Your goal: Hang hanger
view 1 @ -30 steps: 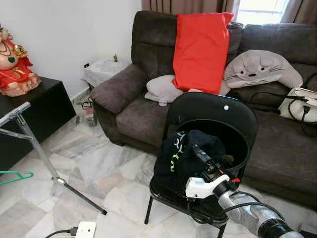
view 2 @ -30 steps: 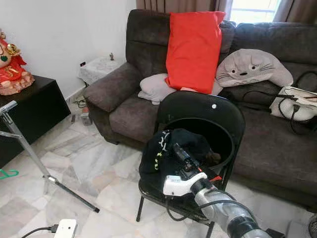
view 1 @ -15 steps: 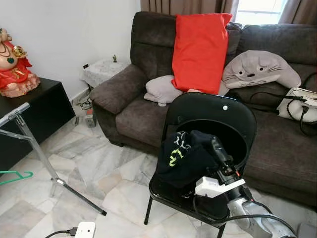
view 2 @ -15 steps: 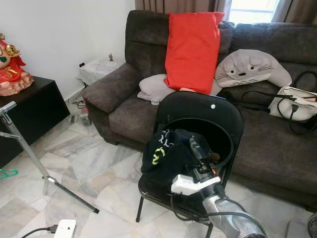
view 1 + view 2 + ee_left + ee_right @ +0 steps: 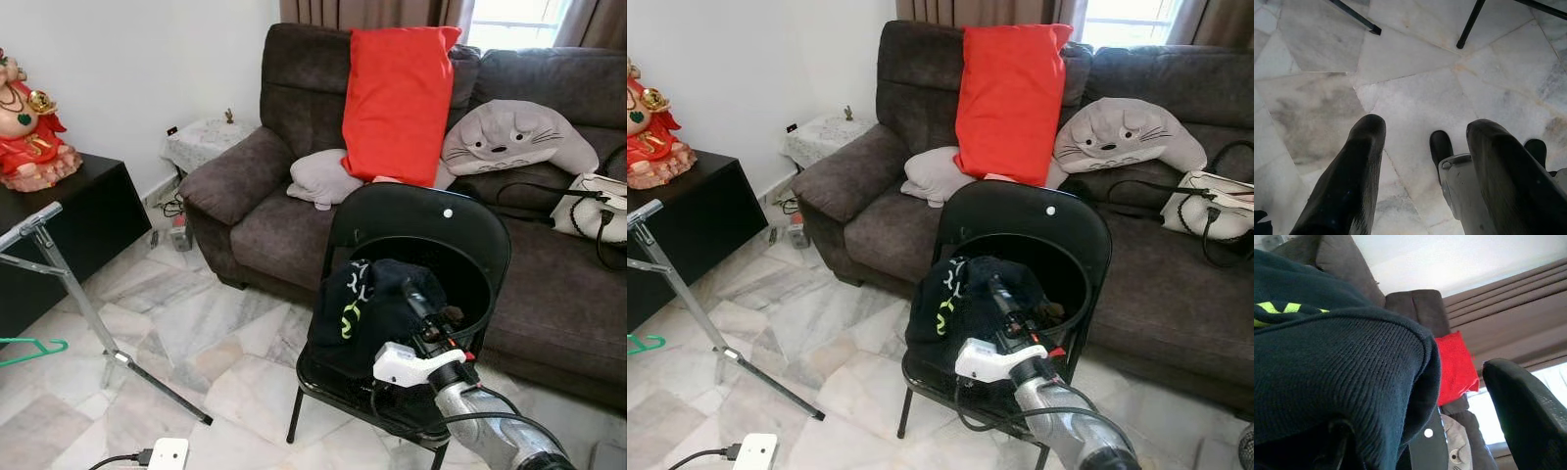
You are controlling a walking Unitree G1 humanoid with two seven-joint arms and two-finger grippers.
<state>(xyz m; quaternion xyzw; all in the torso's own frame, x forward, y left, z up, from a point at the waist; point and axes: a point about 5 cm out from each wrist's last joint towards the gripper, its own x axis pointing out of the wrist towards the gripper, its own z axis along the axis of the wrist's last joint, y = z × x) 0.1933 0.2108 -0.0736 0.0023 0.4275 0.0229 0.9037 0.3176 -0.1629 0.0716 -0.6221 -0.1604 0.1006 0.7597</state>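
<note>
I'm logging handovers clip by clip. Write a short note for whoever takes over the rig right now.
Right gripper: reaching into the dark garment heaped on the black chair; the knit fabric lies against its fingers, grip unclear.
Left gripper: open, hanging idle over the marble floor.
Hanger: a green one is up off the floor at the far left, near the metal stand.
Done: nothing hung yet.
Left: secure the garment, get it and the hanger to the stand, and hang it.

Bright daylight, sharp, window glare
</note>
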